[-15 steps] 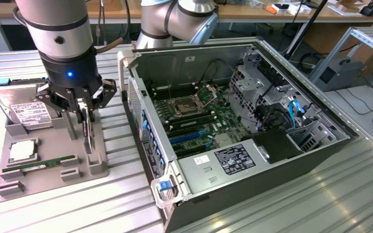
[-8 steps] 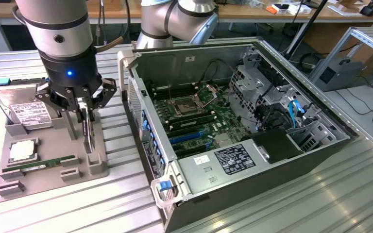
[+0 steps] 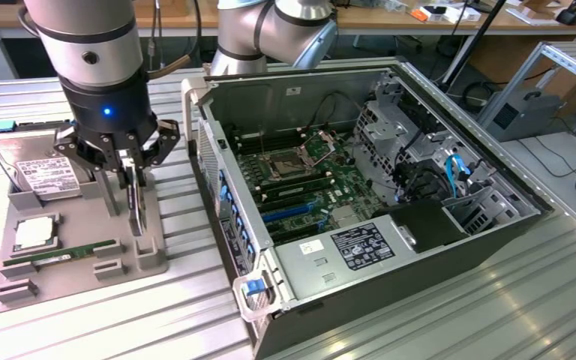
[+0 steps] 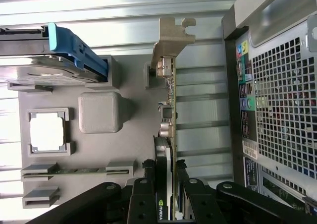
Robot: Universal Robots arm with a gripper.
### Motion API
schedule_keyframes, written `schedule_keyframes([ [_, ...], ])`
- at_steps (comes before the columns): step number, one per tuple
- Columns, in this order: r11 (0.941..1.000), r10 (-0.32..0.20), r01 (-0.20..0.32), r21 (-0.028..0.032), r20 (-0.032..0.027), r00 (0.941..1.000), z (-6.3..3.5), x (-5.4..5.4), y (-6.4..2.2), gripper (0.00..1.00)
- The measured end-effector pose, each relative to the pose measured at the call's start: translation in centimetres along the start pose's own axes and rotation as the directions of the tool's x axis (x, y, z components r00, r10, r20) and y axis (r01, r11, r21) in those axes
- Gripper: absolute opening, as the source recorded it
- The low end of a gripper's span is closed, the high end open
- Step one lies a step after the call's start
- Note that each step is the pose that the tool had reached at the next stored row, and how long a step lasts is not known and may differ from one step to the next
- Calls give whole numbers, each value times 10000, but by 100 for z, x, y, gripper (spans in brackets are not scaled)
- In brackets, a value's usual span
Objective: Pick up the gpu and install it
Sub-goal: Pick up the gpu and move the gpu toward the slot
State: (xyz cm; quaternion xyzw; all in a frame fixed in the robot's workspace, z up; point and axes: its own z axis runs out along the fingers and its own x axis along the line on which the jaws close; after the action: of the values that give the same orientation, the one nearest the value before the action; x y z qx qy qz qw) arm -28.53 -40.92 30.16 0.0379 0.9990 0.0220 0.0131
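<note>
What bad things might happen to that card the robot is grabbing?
The gripper pinches the thin gpu by its upper edge, so it may tilt or slip when carried. The gpu hangs just above the gray holder; a low move might snag and drag the holder. The computer case stands close beside, so the card's metal bracket might bump it.

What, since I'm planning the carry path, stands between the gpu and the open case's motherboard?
The case's near wall rises between the gray holder, where the gripper holds the gpu on edge, and the motherboard. The case is open on top, so above that wall the way looks clear.
</note>
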Motion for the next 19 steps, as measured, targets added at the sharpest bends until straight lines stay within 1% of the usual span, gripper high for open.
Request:
schedule_keyframes([
  [19,10000,0,0,0,-1,10000,-67,-1,3,27],
])
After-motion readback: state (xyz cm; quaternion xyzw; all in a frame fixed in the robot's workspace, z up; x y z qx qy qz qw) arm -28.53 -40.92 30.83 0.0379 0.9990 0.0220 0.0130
